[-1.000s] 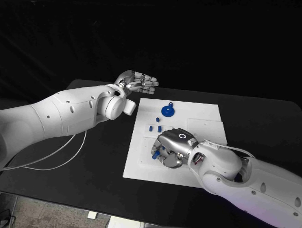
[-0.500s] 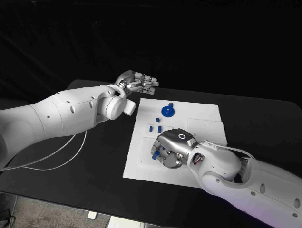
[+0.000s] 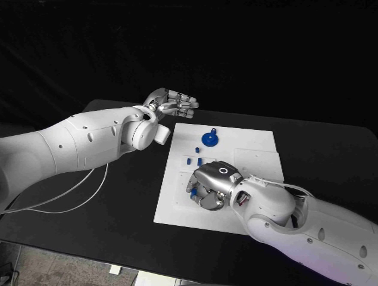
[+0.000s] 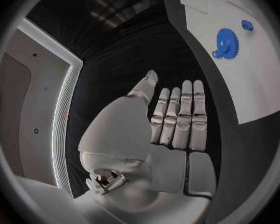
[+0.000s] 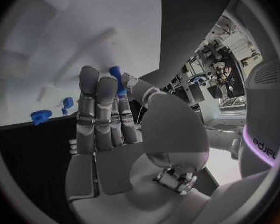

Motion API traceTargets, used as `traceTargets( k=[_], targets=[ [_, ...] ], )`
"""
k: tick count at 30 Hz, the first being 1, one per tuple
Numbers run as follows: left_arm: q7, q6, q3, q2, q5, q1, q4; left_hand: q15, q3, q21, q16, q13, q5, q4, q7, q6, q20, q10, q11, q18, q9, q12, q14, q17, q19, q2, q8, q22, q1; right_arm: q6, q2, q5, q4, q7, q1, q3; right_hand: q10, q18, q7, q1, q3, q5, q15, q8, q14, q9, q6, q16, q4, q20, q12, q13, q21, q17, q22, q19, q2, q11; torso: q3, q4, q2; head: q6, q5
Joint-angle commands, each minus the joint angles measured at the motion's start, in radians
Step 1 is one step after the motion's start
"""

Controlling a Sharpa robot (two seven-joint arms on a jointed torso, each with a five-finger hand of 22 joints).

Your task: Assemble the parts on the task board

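Right hand low over near half of task board, fingers curled, thumb and fingertips pinching small blue part. Left hand raised off board's far-left corner, fingers straight and close together (holds nothing). Blue gear lies at board's far end; small blue pegs mid-board.

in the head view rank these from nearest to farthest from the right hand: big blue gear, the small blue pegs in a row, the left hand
1. small blue pegs, mid-board, just beyond the right hand.
2. big blue gear, near the board's far edge.
3. left hand, off the task board, past its far left corner.
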Motion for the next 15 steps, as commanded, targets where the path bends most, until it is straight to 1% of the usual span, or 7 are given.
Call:
traceTargets(
  k=[1, 2, 5, 7, 10, 11, 15],
  targets=[
    [0.004, 0.013, 0.001, 0.001, 0.002, 0.0, 0.001, 0.002, -0.005, 0.004, -0.004, 0.0, -0.004, 0.001, 0.005, 0.001, 0.009, -0.006, 0.001, -0.007, -0.001, 0.0, -0.007, 0.001, -0.001, 0.005, -0.001, -0.001, 0.001, 0.052, -0.001, -0.002, -0.011, -0.018, -0.01, -0.012, -0.03, 0.008, 0.001, -0.01, -0.044, 0.013, 0.008, 0.001, 0.003, -0.002, -0.02, -0.004, 0.013, 0.01, 0.0, -0.005, -0.012, -0.005, -0.012, 0.036, -0.028, 0.012, 0.0008, -0.0004, 0.001, 0.0, -0.001],
    [0.004, 0.014, 0.001, 0.001, 0.002, 0.0, 0.001, 0.002, -0.005, 0.004, -0.004, 0.0, -0.004, 0.001, 0.005, 0.001, 0.009, -0.006, 0.001, -0.007, -0.001, 0.0, -0.007, 0.001, -0.001, 0.005, -0.001, -0.001, 0.001, 0.047, 0.0, 0.002, -0.011, -0.016, -0.01, -0.013, -0.042, 0.008, 0.001, -0.016, -0.068, 0.016, 0.012, 0.0, 0.005, -0.003, -0.029, -0.004, 0.02, 0.013, 0.0, -0.005, -0.015, -0.007, -0.017, 0.039, -0.034, 0.015, 0.0008, -0.0006, 0.001, 0.0, -0.001],
    [0.004, 0.015, 0.001, 0.002, 0.002, 0.0, 0.0, 0.002, -0.005, 0.004, -0.004, 0.0, -0.004, 0.001, 0.005, 0.001, 0.009, -0.006, 0.001, -0.007, -0.001, 0.0, -0.007, 0.001, -0.001, 0.005, -0.001, -0.001, 0.001, 0.035, 0.0, 0.011, -0.012, -0.009, -0.01, -0.013, -0.065, 0.013, 0.006, -0.012, -0.139, 0.033, 0.017, 0.0, 0.008, -0.003, -0.048, -0.002, 0.036, 0.019, 0.0, -0.006, -0.016, -0.013, -0.033, 0.041, -0.038, 0.023, 0.0008, -0.0015, 0.0, 0.0, 0.0],
    [0.004, 0.015, 0.001, 0.002, 0.002, 0.0, 0.0, 0.002, -0.005, 0.004, -0.004, 0.0, -0.004, 0.001, 0.005, 0.001, 0.009, -0.006, 0.001, -0.007, -0.001, 0.0, -0.007, 0.001, -0.001, 0.005, -0.001, -0.001, 0.001, 0.026, -0.001, 0.017, -0.012, -0.004, -0.01, -0.014, -0.08, 0.015, 0.01, -0.01, -0.174, 0.044, 0.019, 0.0, 0.007, -0.004, -0.061, -0.002, 0.043, 0.021, 0.0, -0.006, -0.015, -0.016, -0.04, 0.041, -0.04, 0.028, 0.0016, -0.002, 0.001, -0.001, 0.0],
    [0.004, 0.015, 0.001, 0.002, 0.002, 0.0, -0.001, 0.002, -0.005, 0.005, -0.004, 0.0, -0.004, 0.004, 0.006, -0.001, 0.009, -0.011, 0.002, -0.007, -0.001, 0.0, -0.007, 0.002, -0.001, 0.003, -0.001, -0.004, 0.005, 0.008, -0.002, 0.022, -0.012, 0.0, -0.01, -0.014, -0.096, 0.019, 0.014, 0.007, -0.226, 0.03, 0.025, 0.001, 0.008, -0.004, -0.077, 0.001, 0.052, 0.028, 0.0, -0.006, -0.01, -0.021, -0.053, 0.042, -0.032, 0.032, 0.0021, -0.0022, 0.001, 0.0, -0.001],
    [0.003, 0.015, 0.001, 0.003, 0.002, 0.0, -0.001, 0.002, -0.005, 0.005, -0.004, 0.0, -0.004, 0.004, 0.006, -0.002, 0.009, -0.012, 0.002, -0.007, -0.001, 0.0, -0.007, 0.002, -0.001, 0.003, -0.001, -0.004, 0.005, 0.001, -0.002, 0.023, -0.013, 0.0, -0.01, -0.014, -0.1, 0.02, 0.018, 0.008, -0.236, 0.025, 0.025, 0.0, 0.008, -0.005, -0.088, 0.002, 0.054, 0.028, 0.0, -0.006, -0.009, -0.022, -0.055, 0.041, -0.033, 0.034, 0.0019, -0.0019, 0.0, 0.0, -0.002],
    [0.003, 0.015, 0.001, 0.003, 0.002, 0.0, -0.001, 0.002, -0.005, 0.005, -0.004, 0.0, -0.005, 0.004, 0.007, -0.004, 0.009, -0.017, 0.003, -0.007, -0.001, 0.0, -0.007, 0.002, -0.001, 0.002, -0.001, -0.005, 0.005, -0.031, -0.004, 0.026, -0.013, 0.001, -0.01, -0.014, -0.126, 0.024, 0.023, 0.028, -0.282, 0.02, 0.028, 0.0, 0.007, -0.006, -0.104, 0.004, 0.064, 0.031, 0.001, -0.006, -0.003, -0.029, -0.073, 0.041, -0.03, 0.04, 0.0029, -0.0008, 0.0, -0.001, -0.003]
  ],
)
